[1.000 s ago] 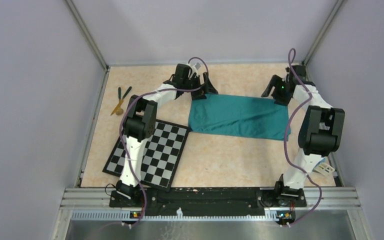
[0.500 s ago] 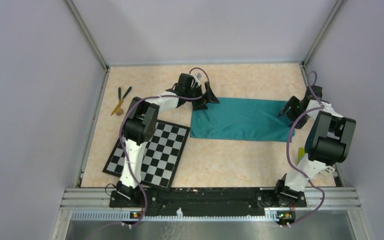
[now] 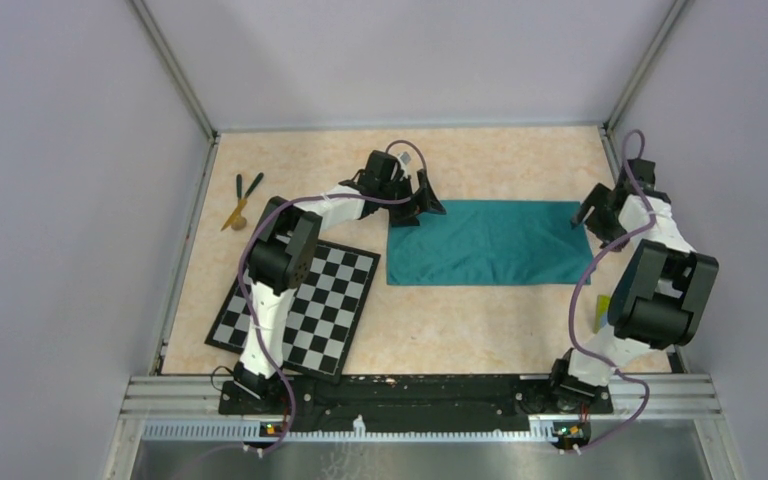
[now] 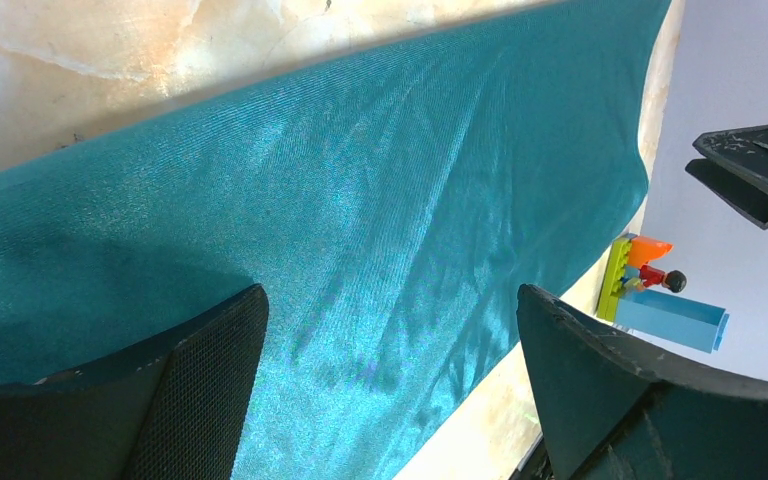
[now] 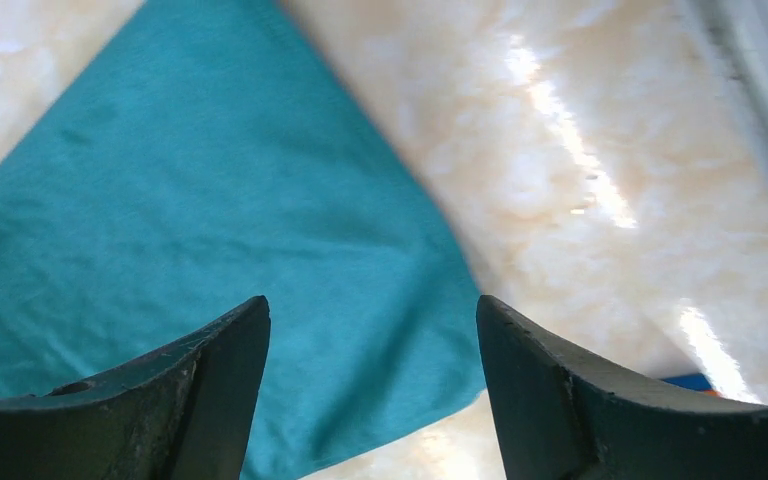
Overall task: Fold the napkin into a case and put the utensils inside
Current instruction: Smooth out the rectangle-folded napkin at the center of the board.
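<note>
A mottled beige counter (image 3: 480, 330) is boxed in by pale lilac walls (image 3: 80, 200) on three sides. The teal napkin (image 3: 485, 243) lies flat on it as a wide oblong. The left pincer (image 3: 418, 207) is over the napkin's far-left corner, and the right pincer (image 3: 588, 215) is at its far-right corner. Both are spread wide and pinch nothing. A checkerboard mat (image 3: 300, 305) lies just beside the napkin's near-left corner. The utensils (image 3: 241, 199) lie well to the napkin's left, by the wall. Bare counter runs along the napkin's near and far edges.
</note>
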